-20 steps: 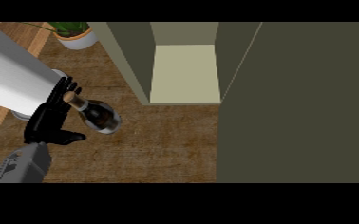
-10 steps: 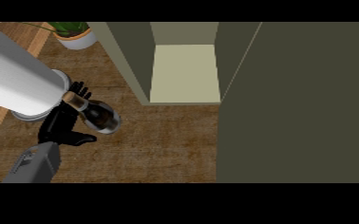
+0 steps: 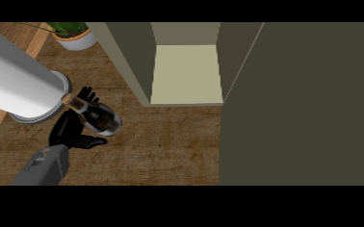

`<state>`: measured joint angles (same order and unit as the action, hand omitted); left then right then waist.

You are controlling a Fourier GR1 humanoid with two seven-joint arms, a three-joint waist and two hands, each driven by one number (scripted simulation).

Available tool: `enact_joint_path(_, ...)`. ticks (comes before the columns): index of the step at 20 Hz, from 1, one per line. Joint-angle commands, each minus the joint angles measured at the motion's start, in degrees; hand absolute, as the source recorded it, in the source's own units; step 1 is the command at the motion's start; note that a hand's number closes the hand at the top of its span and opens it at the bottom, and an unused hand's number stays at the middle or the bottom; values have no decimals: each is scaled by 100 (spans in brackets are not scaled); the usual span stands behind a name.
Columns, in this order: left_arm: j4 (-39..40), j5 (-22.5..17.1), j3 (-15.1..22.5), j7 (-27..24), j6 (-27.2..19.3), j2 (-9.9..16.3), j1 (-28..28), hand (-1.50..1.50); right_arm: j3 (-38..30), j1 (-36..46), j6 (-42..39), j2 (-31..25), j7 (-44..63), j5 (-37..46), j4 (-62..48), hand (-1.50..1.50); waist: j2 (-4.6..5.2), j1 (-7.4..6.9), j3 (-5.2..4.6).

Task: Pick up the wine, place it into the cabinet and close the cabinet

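The wine bottle [image 3: 100,117] stands on the wooden counter at the left, seen from above, dark with a brownish neck. My left hand [image 3: 66,129] is right beside it on its left, and the bottle sits between the fingers and the thumb. The fingers [image 3: 86,94] reach straight up past the bottle's neck, while the thumb [image 3: 90,142] stretches out under its base. The hand is open. The cabinet [image 3: 186,74] stands open at the middle, showing a pale bare shelf. My right hand is out of view.
The cabinet's dark door [image 3: 292,106] swings out and fills the right side. A big white cylinder [image 3: 25,89] on a grey base stands just left of the bottle. A potted plant [image 3: 74,37] sits at the far left.
My left forearm has slid in further from the lower left, and the hand has settled closer against the bottle, with the thumb now under its base. The bottle has not moved.
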<state>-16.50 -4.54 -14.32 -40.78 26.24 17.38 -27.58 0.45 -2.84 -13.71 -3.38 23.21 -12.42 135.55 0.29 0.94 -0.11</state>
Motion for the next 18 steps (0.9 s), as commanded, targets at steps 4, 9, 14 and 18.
enact_joint_path(4, 545, -151, -192, -230, 606, -6, -277, -150, -186, -61, -58, -70, -49, -112, 109, -150, 22, 58, -6)
enact_joint_path(9, 531, -295, -296, -244, 941, 40, -243, -150, -65, -201, -78, -28, 24, -123, 182, -150, 15, 37, -6)
enact_joint_path(14, 500, -157, -161, -447, 800, -251, -196, -150, 83, -27, 25, 27, 94, 92, 124, -150, 20, 37, -8)
enact_joint_path(18, 513, -118, -137, -732, 963, -236, 53, 150, 112, -271, -74, 90, -103, 59, 194, -150, 21, 53, -10)
